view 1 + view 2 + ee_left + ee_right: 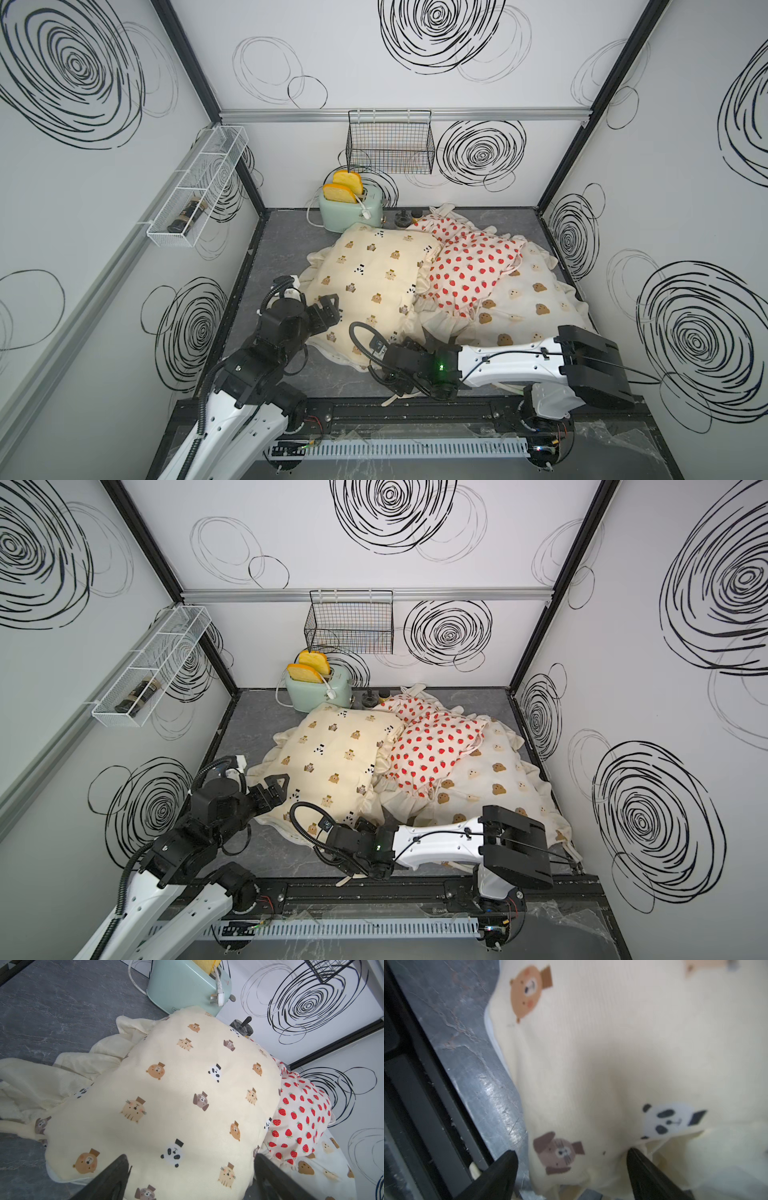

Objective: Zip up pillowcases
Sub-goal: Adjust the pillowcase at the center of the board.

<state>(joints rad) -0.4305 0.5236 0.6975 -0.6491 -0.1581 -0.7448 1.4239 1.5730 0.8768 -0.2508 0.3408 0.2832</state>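
Bear-and-panda pillowcase (374, 270) sits stuffed right in front of the toaster (349, 212), its far corner just beside it. The strawberry pillowcase (469, 266) overlaps its side, and the bear-face pillowcase (536, 303) lies farthest from the toaster. No zipper or pull shows in any view, probably tucked under the ruffle on the edge away from the toaster. My call: find the pull first, pin the cloth at the zip's closed end with one gripper, then drag the slider straight along the teeth with the seam taut and the ruffle clear. Left gripper (191, 1156) is spread wide, nothing in it, hovering over the pillowcase corner opposite the toaster, arm reaching forward with a raised elbow. Right gripper (572, 1152) is also spread and gripping nothing, down low at the edge farthest from the toaster, one finger over bare table (471, 1076), the other at the cloth fold; contact unclear. Its forearm lies flat across the front, wrist turned left and down.
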